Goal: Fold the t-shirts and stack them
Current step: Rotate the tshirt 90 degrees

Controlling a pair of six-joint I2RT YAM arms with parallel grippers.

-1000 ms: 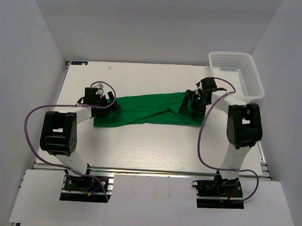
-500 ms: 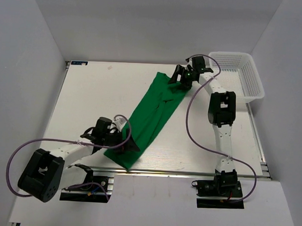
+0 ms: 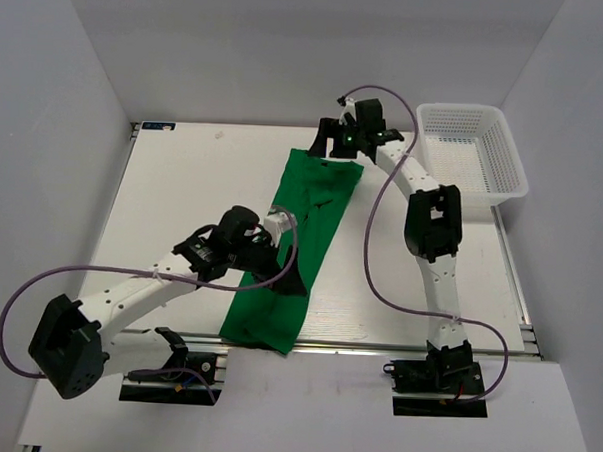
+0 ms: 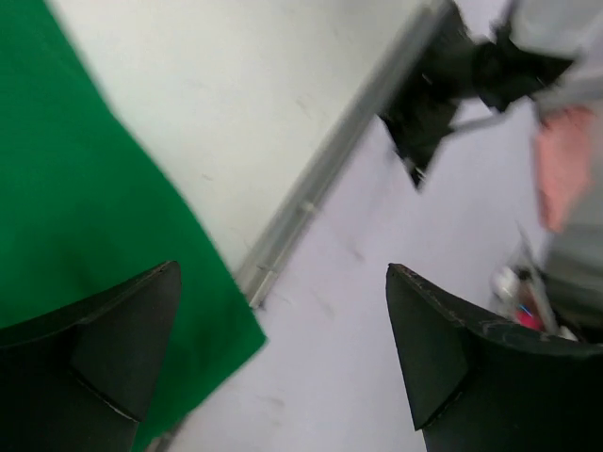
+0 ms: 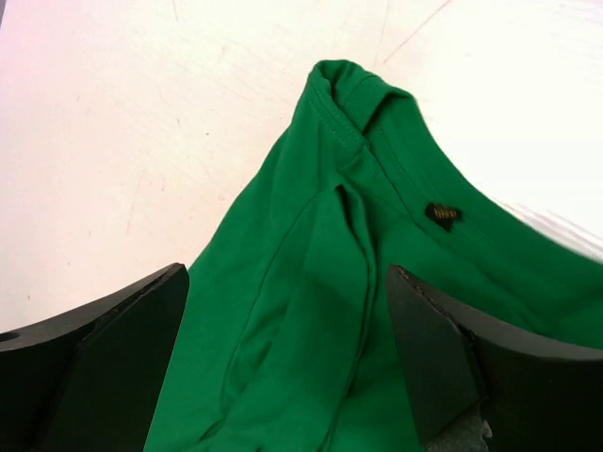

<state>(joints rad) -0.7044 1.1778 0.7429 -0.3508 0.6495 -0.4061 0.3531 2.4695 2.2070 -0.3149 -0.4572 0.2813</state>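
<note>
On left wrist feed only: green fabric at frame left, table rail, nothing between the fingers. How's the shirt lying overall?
Observer: Top view: the green t-shirt is a long narrow strip running across the table from far middle to near edge.
Operator: Which end is the collar?
Observer: Far end. The right wrist view shows the collar with its dark neck label there.
Operator: Is the right arm holding it?
Observer: No. The right gripper has its jaws wide apart over the fabric, gripping nothing.
</note>
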